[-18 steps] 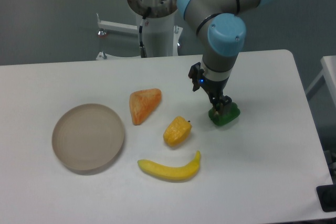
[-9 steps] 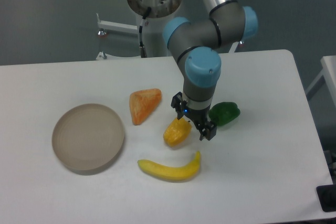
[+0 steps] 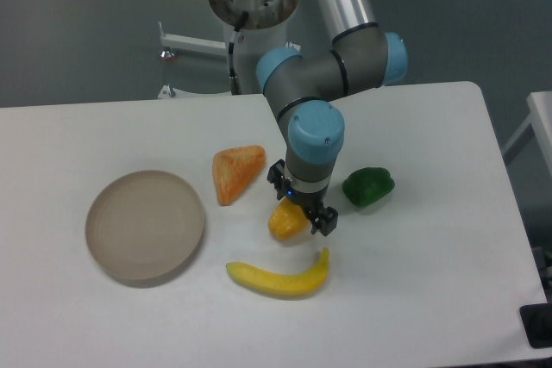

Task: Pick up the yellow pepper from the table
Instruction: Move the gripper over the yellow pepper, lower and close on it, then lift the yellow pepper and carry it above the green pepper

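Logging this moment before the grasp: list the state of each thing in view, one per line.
gripper: low over the yellow pepper, open or shut unclear
yellow pepper: on the table, partly hidden
green pepper: on the table, free
banana: lying flat
orange wedge: lying flat
round plate: empty

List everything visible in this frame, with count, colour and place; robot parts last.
table: one, white, fills the lower part of the frame
plate: one, beige, left side of table
orange wedge: one, orange, right of the plate
yellow pepper: one, yellow-orange, centre, partly under the gripper
banana: one, yellow, in front of the pepper
green pepper: one, green, right of the yellow pepper
arm: one, grey with blue caps, reaching over the centre
gripper: one, dark, directly over the yellow pepper; jaw state unclear
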`<state>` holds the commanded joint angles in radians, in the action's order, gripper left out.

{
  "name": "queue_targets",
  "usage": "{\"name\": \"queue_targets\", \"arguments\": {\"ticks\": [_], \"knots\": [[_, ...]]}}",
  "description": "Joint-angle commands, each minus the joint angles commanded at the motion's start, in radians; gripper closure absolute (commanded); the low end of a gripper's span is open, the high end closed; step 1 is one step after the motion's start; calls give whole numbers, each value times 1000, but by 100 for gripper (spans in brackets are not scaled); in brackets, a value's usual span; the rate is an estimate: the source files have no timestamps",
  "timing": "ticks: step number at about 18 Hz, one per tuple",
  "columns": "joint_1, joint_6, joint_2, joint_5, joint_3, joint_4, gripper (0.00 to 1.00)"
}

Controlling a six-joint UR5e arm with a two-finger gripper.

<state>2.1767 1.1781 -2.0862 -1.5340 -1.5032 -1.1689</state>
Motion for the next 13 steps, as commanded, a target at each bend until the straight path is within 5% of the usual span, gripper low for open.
{"name": "queue_targets", "arguments": {"ticks": [6,7,8,9,13], "knots": [[-11,6,-18,0,0,11,0],[-12,6,-18,-2,-2,23,11],[-12,0,-18,-5,-6,37,35],[-12,-2,-15,-6,-15,41,78],[-11,-11,27,-15,-14,31,84]]}}
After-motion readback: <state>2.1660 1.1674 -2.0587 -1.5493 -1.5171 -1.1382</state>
